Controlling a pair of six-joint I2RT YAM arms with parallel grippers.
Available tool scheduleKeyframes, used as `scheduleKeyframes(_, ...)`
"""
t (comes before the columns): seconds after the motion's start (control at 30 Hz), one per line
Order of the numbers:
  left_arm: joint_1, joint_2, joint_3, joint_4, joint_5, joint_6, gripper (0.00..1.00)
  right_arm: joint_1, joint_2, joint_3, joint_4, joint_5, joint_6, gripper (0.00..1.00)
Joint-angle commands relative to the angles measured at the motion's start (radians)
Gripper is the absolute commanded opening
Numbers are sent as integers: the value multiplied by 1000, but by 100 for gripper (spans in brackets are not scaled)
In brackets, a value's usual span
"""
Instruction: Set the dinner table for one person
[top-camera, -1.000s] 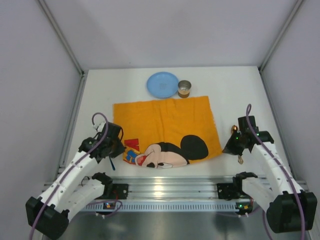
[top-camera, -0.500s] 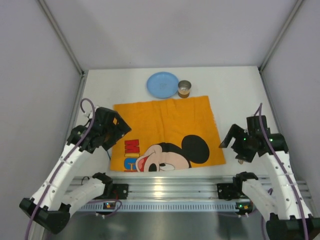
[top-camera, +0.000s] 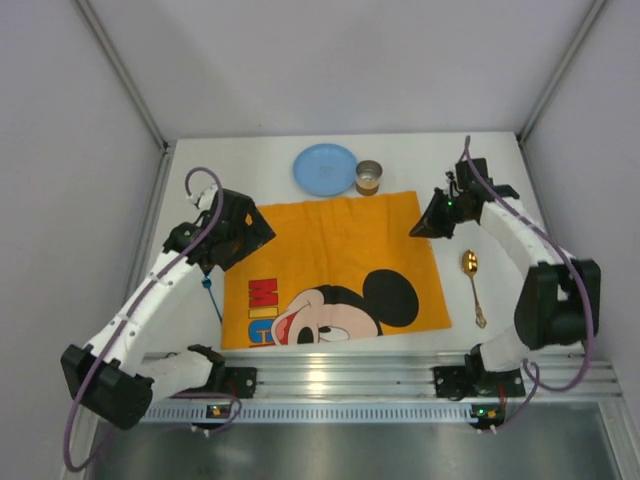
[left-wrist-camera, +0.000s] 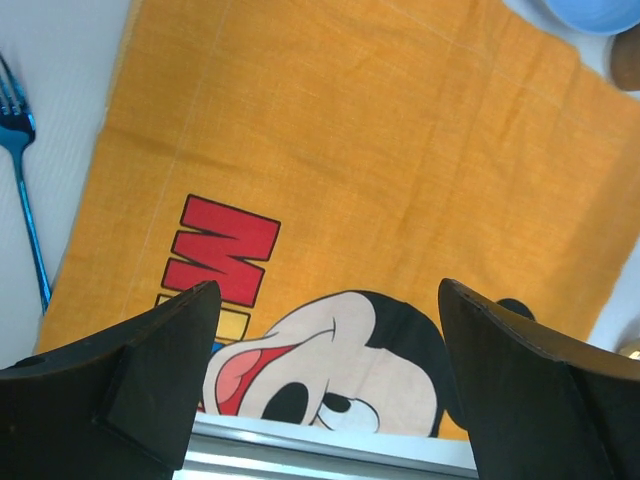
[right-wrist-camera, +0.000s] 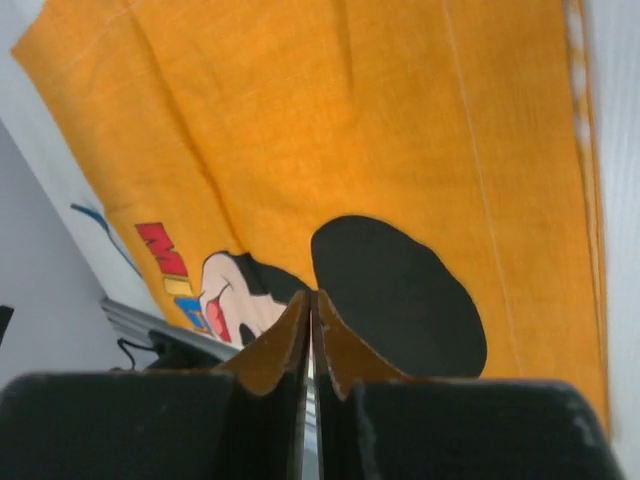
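Orange woven cloth (top-camera: 335, 250), rectangular and lying flat, printed with a cartoon mouse head and red and yellow letters, covers the middle of the dinner table (top-camera: 220, 165). The table is a plain white, smooth, matte rectangular top that fills the floor of the overhead view between grey walls, with a ribbed metal rail (top-camera: 340, 375) along its lower edge. Above the cloth's upper edge sits a round pale blue plate (top-camera: 325, 168), and just beside it on the right stands a short shiny metal can (top-camera: 369, 177). A slim gold spoon (top-camera: 472, 285) lies on bare table right of the cloth, its bowl toward the top of the frame. A thin blue fork (left-wrist-camera: 22, 190) lies just left of the cloth. The left claw (left-wrist-camera: 328, 295) stands wide, its two dark blunt fingers far apart and holding nothing, above the left part of the cloth. The right claw (right-wrist-camera: 312, 300) is narrow, its fingers pressed nearly together with only a thin slit between them, near the cloth's upper right corner in the overhead view. Only the left wrist view shows the fork's tines clearly. Only the overhead view shows the spoon whole.
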Motion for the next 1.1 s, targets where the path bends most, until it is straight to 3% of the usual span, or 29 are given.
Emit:
scheduleKeyframes(0.0,-1,74,-56,208,34,70,95,30,216,199,163,-73,-23,0)
scheduleKeyframes(0.1,1,139,-13,270,34,119,94,31,468,351,161,-79,-30,0)
scheduleKeyframes(0.3,4,210,33,284,-1,141,93,31,661,483,108,5,-67,0)
scheduleKeyframes(0.57,15,202,3,297,-29,150,93,7,708,444,46,189,-129,0)
scheduleKeyframes(0.73,25,202,-5,297,-34,149,93,-82,673,370,40,270,-121,0)
scheduleKeyframes(1.07,29,254,9,325,-3,153,93,-167,700,371,38,255,-121,0)
